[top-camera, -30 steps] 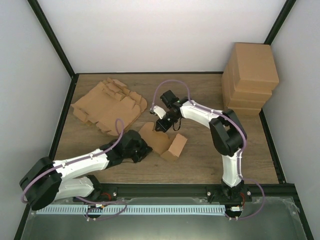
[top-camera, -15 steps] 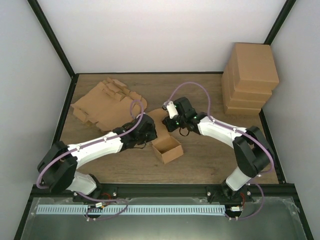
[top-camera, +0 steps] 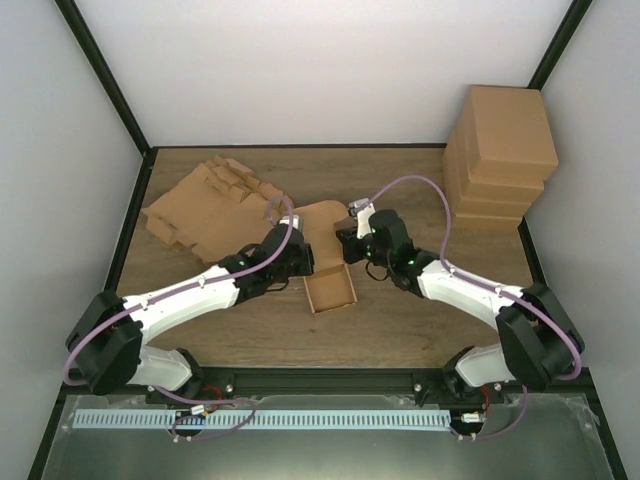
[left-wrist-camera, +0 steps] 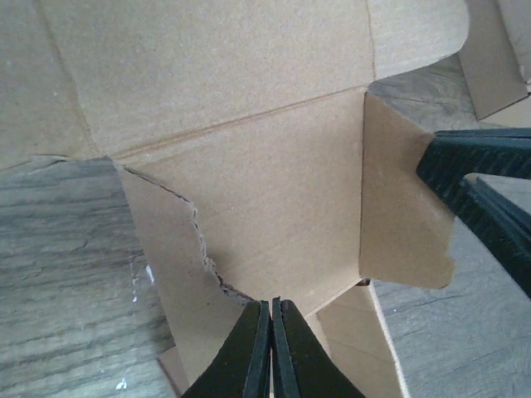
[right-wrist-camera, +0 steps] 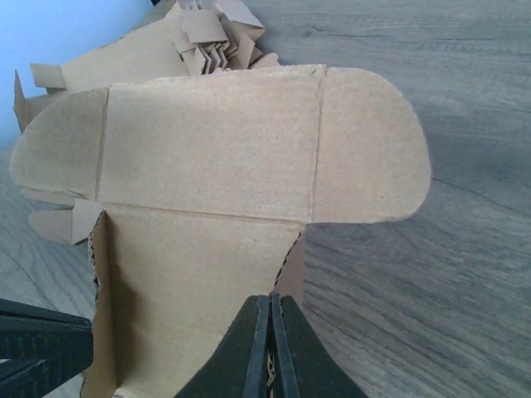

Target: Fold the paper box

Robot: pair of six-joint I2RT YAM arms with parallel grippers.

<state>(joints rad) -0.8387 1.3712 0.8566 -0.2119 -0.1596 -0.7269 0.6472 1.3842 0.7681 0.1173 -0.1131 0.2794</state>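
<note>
The small brown open cardboard box (top-camera: 330, 292) sits on the wooden table (top-camera: 400, 325), with a pile of flat brown cardboard sheets (top-camera: 215, 210) to its far left. The left gripper (left-wrist-camera: 271, 308) is pinched tight at the box's left side. The right gripper (right-wrist-camera: 271, 300) is pinched tight at its right side, below the raised lid flap (right-wrist-camera: 224, 141).

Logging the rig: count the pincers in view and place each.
2. The left pincer, shut, is at the open box's left wall; the right pincer, shut, is at its far right corner, beside the lid flap. None hidden.
</note>
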